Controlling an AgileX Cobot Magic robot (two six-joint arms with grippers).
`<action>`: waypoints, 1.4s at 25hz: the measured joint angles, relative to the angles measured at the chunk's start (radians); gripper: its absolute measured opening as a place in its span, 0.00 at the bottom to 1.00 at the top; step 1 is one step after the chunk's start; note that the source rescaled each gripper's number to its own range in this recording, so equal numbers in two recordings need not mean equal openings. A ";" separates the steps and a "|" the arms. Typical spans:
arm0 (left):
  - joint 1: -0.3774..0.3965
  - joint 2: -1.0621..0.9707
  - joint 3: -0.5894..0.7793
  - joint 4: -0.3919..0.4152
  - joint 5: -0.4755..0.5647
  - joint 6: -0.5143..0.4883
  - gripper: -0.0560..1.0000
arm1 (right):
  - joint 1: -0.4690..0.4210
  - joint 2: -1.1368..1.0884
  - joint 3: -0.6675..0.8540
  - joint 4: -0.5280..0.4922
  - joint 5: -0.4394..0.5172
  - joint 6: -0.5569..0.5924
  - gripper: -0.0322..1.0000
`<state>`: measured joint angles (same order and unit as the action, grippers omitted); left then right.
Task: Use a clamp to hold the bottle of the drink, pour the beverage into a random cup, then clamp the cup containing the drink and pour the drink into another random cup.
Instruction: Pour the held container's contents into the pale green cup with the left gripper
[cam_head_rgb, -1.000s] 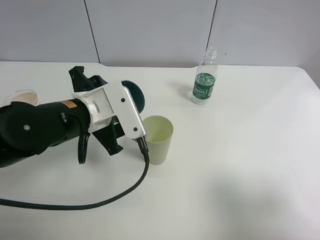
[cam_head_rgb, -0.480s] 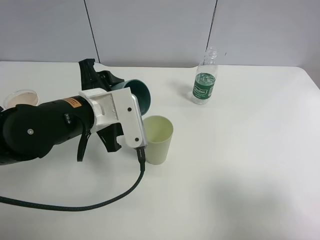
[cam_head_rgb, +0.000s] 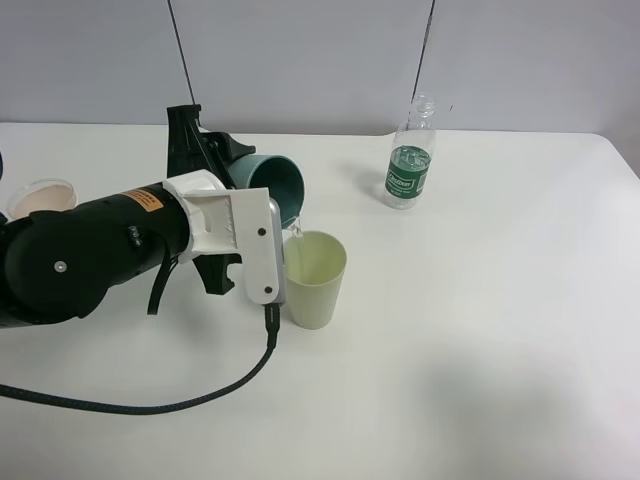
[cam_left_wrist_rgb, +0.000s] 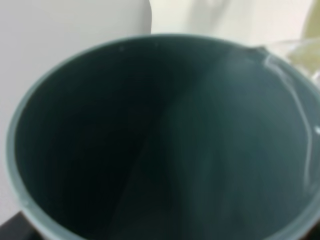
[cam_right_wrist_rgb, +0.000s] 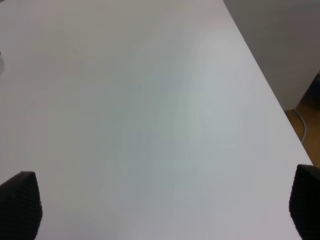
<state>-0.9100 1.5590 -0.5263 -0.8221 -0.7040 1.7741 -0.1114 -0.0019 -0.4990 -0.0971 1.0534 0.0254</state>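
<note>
**Count of things on the table**

Three cups are in view. One is the teal tumbler, tipped on its side in the grip of the left arm's clamp near the middle of the table. One is a pale yellow-green tumbler, upright just right of and nearer than the teal one. One is a cup at the far left edge, only partly in view.

One clear bottle with a green label stands at the back, a little right of the middle.

Two grippers show: the left clamp, and the right gripper, of which only two dark fingertips appear.

One white table carries everything.
</note>
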 joint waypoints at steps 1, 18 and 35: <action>0.000 0.000 0.000 0.000 -0.001 0.007 0.07 | 0.000 0.000 0.000 0.000 0.000 0.000 1.00; 0.000 0.000 0.000 0.068 -0.046 0.058 0.07 | 0.000 0.000 0.000 0.000 0.000 0.000 1.00; 0.000 0.000 0.000 0.138 -0.055 0.085 0.07 | 0.000 0.000 0.000 0.000 0.000 0.000 1.00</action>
<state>-0.9100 1.5590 -0.5263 -0.6845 -0.7590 1.8592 -0.1114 -0.0019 -0.4990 -0.0971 1.0534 0.0254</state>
